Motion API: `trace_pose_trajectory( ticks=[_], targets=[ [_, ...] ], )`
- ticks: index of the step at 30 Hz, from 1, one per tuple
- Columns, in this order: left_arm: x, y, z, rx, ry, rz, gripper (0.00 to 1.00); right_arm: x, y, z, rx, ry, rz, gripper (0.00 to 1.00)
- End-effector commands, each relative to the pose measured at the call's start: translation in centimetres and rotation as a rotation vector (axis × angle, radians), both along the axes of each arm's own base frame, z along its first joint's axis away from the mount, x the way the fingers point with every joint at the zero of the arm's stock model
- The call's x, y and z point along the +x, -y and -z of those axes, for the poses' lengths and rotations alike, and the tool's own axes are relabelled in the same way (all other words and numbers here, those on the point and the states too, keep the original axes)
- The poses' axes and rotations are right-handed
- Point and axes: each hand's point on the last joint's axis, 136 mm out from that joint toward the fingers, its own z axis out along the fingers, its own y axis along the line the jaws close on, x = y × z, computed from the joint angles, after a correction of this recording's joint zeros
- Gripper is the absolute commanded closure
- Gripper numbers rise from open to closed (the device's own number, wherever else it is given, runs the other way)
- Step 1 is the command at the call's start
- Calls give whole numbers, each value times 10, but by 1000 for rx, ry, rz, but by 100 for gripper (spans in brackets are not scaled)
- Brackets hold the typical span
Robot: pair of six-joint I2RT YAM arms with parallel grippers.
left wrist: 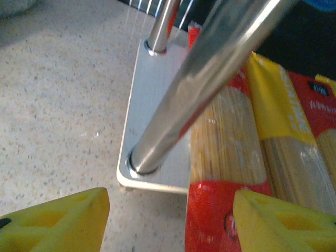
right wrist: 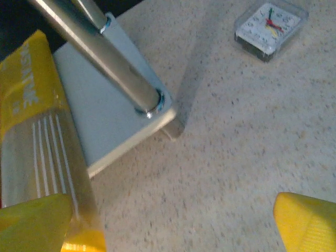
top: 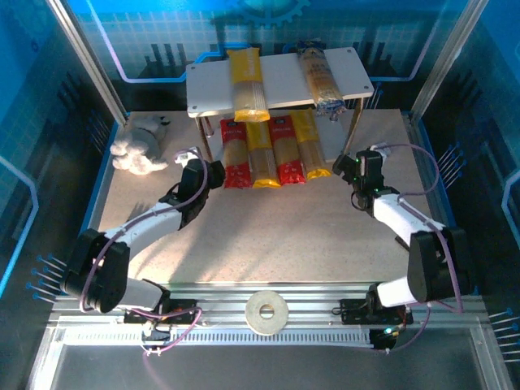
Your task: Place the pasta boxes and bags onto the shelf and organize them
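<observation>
Pasta packs (top: 262, 154): four on lower shelf (top: 284, 77) board, two on top; left tool (top: 213, 173) part open, right tool (top: 345, 166) wide open, both empty.

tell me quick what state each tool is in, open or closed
left tool: open, holding nothing
right tool: open, holding nothing

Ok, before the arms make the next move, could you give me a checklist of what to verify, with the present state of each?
1. All packs stowed: ok; four lie on the lower board, two on the upper board.
2. Left end effector open and empty: ok.
3. Right end effector open and empty: ok.
4. Lower packs inside the front edge: not ok; the red pack and the yellow pack overhang it.
5. Left arm clear of the metal leg: cannot tell.
</observation>
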Motion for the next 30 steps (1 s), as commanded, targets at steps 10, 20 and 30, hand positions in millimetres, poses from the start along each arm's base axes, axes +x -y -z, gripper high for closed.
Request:
trace_pose_trajectory(
  ticks=[10, 20, 30],
  targets=[
    [49, -26, -22, -34, 106, -120, 34, 87, 14, -44, -34, 215, 40, 3],
    [72, -29, -9, -51, 107, -144, 38, 109, 12, -43, -68, 240, 8, 22],
    [81, -36, -4, -69, 107, -151, 63, 116, 8, -42, -87, 249, -45, 70]
  ],
)
